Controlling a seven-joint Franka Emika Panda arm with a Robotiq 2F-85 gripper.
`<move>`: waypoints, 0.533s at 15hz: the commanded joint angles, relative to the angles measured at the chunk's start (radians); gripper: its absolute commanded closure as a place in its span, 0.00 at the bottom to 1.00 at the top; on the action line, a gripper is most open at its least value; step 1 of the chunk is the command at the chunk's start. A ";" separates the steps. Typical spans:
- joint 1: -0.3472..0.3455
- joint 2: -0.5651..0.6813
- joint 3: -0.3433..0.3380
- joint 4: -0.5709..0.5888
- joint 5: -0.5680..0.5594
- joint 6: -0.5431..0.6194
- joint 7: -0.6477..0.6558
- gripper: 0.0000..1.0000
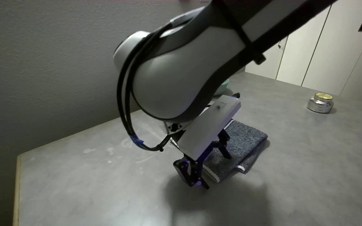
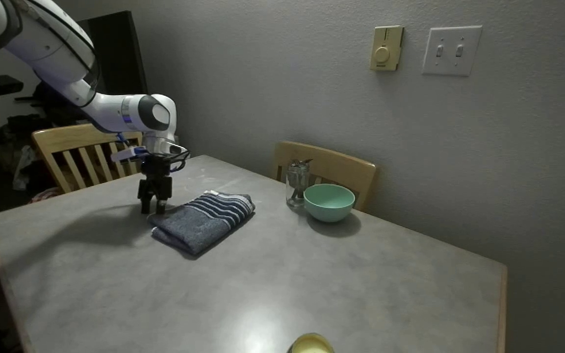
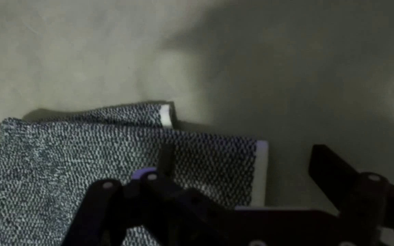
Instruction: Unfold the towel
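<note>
The towel (image 2: 199, 223) lies folded on the table in both exterior views, dark grey-blue with white stripes across its far part. In an exterior view the arm and gripper hide part of the towel (image 1: 247, 138). In the wrist view the towel (image 3: 63, 153) shows a white-hemmed edge, with a lower layer's white-tipped corner sticking out beyond the top layer. My gripper (image 3: 242, 150) is open and empty, one finger over the towel and one past its white hem. It also shows in both exterior views (image 1: 218, 172) (image 2: 153, 211) at the towel's near edge. Whether the fingertips touch anything is unclear.
A green bowl (image 2: 329, 202) and a glass jar of utensils (image 2: 297, 184) stand near the wall side of the table. A silver jar with a yellow top (image 1: 320, 103) stands farther along the table. Wooden chairs (image 2: 331, 159) stand at the table's edge.
</note>
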 commanded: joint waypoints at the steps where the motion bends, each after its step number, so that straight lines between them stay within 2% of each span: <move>1: 0.034 -0.003 -0.040 0.008 -0.035 -0.092 0.048 0.00; 8: 0.065 0.027 -0.075 0.019 -0.141 -0.107 0.153 0.00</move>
